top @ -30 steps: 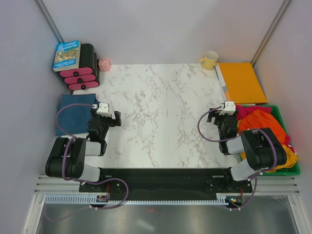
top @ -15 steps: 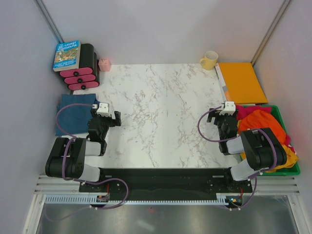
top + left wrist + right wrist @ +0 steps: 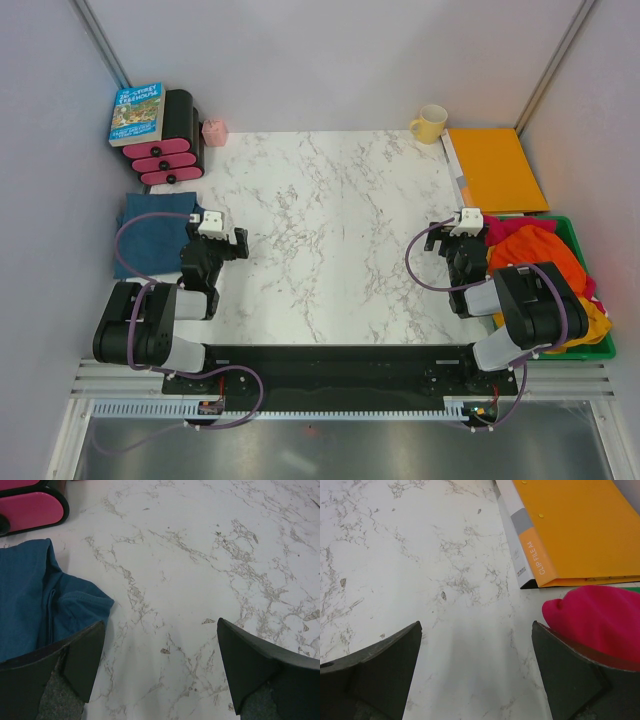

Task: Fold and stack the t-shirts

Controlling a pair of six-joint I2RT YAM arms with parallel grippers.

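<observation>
A folded blue t-shirt [image 3: 150,232] lies at the table's left edge; it also shows at the left of the left wrist view [image 3: 35,600]. A heap of red, orange and yellow t-shirts [image 3: 545,270] fills the green bin [image 3: 585,240] at the right. A pink-red fold of the heap [image 3: 600,617] shows in the right wrist view. My left gripper [image 3: 238,242] is open and empty just right of the blue shirt, jaws wide over bare marble [image 3: 160,665]. My right gripper [image 3: 432,236] is open and empty just left of the bin [image 3: 476,670].
An orange file folder [image 3: 495,168] lies at the back right, with a yellow mug [image 3: 430,123] beside it. A black-and-pink rack [image 3: 168,150] with a blue book [image 3: 137,113] on it and a small pink object [image 3: 214,131] stand at the back left.
</observation>
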